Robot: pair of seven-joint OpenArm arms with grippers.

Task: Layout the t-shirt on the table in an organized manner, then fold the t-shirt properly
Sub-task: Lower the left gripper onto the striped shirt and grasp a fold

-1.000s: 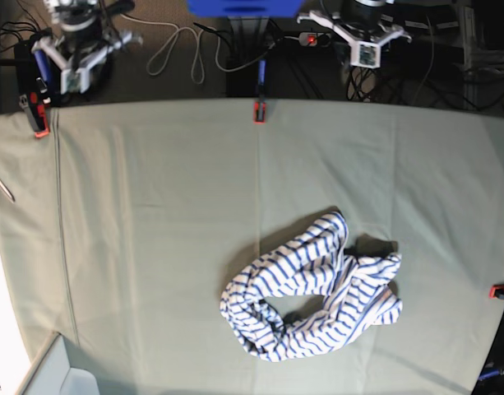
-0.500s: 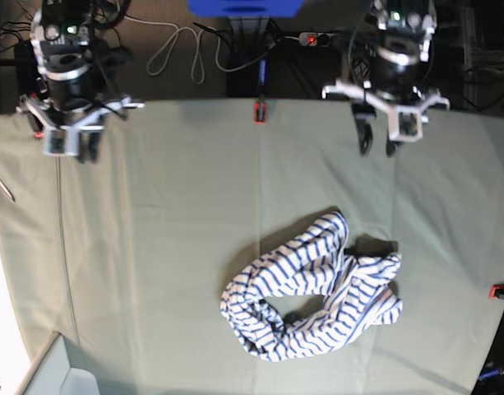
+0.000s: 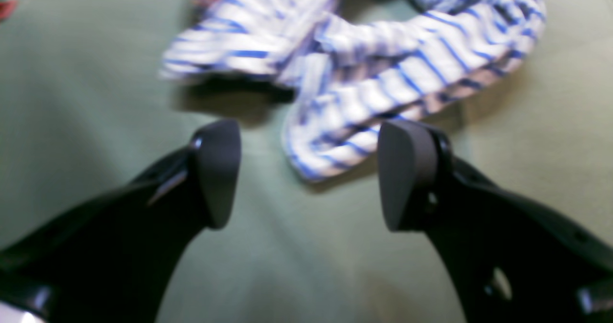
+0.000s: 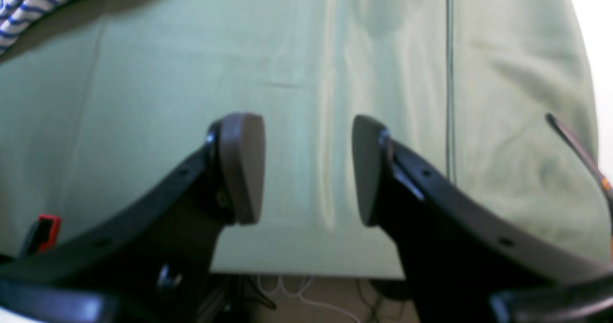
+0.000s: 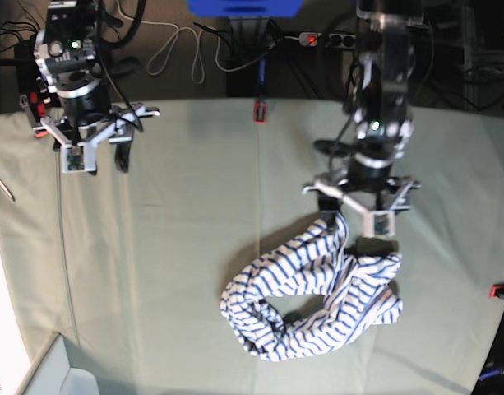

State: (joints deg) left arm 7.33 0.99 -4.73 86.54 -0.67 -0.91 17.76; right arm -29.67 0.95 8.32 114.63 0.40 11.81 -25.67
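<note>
Fingers, right gripper (image 4: 306,169): apart, empty, over bare table (image 5: 186,230) near its far left edge, well apart from the shirt.
Fingers, left gripper (image 3: 306,174): spread wide, empty, just above the shirt's (image 5: 313,292) far end.
Progress: nothing done; shirt lies bunched and twisted right of centre, unspread. Layout and every fold remain.
Around: red clamps (image 5: 259,111) at table edges, cables beyond the far edge.
Obstacles: none near the shirt; 2 arms well apart.
</note>
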